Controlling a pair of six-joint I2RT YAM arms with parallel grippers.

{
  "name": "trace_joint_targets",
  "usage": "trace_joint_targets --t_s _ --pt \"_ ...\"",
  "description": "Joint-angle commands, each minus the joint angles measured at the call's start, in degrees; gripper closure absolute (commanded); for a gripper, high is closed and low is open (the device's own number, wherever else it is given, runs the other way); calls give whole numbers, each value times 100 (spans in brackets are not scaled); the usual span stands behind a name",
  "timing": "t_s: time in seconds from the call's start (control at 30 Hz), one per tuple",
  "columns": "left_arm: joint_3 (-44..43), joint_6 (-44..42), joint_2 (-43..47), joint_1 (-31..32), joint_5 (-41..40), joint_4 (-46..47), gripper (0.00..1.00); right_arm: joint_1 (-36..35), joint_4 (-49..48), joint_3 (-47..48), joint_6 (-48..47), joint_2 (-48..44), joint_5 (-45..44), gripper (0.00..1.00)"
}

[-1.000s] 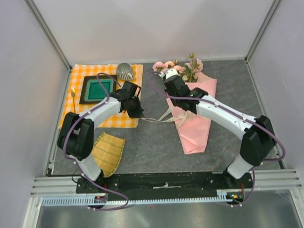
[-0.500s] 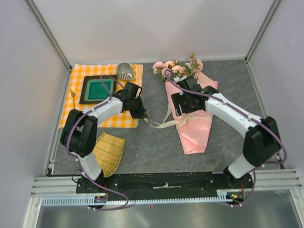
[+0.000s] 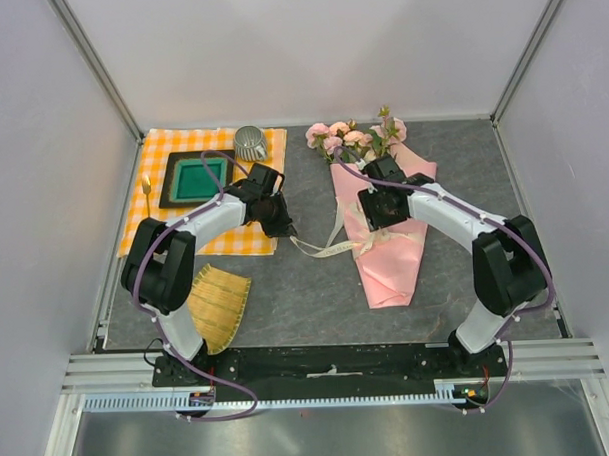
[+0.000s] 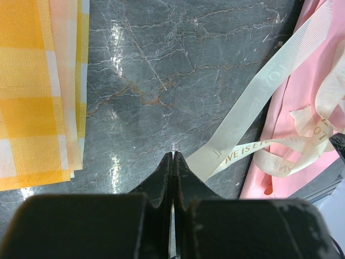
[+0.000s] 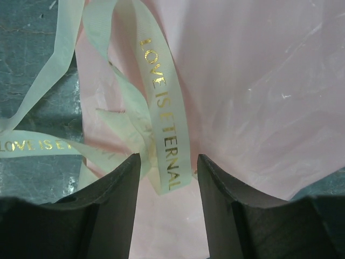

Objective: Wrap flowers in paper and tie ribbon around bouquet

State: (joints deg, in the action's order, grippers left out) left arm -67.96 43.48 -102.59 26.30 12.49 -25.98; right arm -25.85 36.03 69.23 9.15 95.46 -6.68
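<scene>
The left gripper [image 4: 172,156], jaws pressed together, holds the end of the ribbon [image 4: 259,91] trailing onto the paper [image 4: 302,81].

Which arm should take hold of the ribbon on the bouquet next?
Right. The right fingers stand open on either side of a ribbon strand lying on the paper. The left fingers are shut at the ribbon's far end on the table, apart from the bouquet.
</scene>
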Motion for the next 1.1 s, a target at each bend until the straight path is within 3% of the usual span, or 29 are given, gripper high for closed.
trace_joint_targets --t_s 0.0,0.2,0.37,0.5,0.67,0.7,0.93,0.97,1.0,1.07 --pt "-147 125 54 -38 60 172 99 -8 -395 99 -203 244 -149 51" --pt "-138 195 107 -38 -106 32 99 -17 -544 91 -229 473 -308 72" --pt "-156 283 90 -46 -185 -4 99 -17 -615 82 -141 482 -422 75" --pt "-129 397 90 -55 -335 -65 99 -17 -457 196 -27 456 -510 97" --pt "-156 459 72 -126 -476 -206 99 -105 -45 468 8 122 -747 91" --pt "-156 468 72 -134 -476 -206 99 -105 26 512 34 105 -834 100" --pt "-322 433 37 -134 -458 -337 99 -157 501 758 61 104 -738 100" --pt "-340 424 46 -134 -458 -364 99 -158 571 758 52 70 -756 96" --pt "-349 407 37 -134 -449 -373 99 -158 606 767 52 52 -739 83" --pt "-375 398 63 -143 -476 -399 99 -158 677 750 26 -1 -502 77"
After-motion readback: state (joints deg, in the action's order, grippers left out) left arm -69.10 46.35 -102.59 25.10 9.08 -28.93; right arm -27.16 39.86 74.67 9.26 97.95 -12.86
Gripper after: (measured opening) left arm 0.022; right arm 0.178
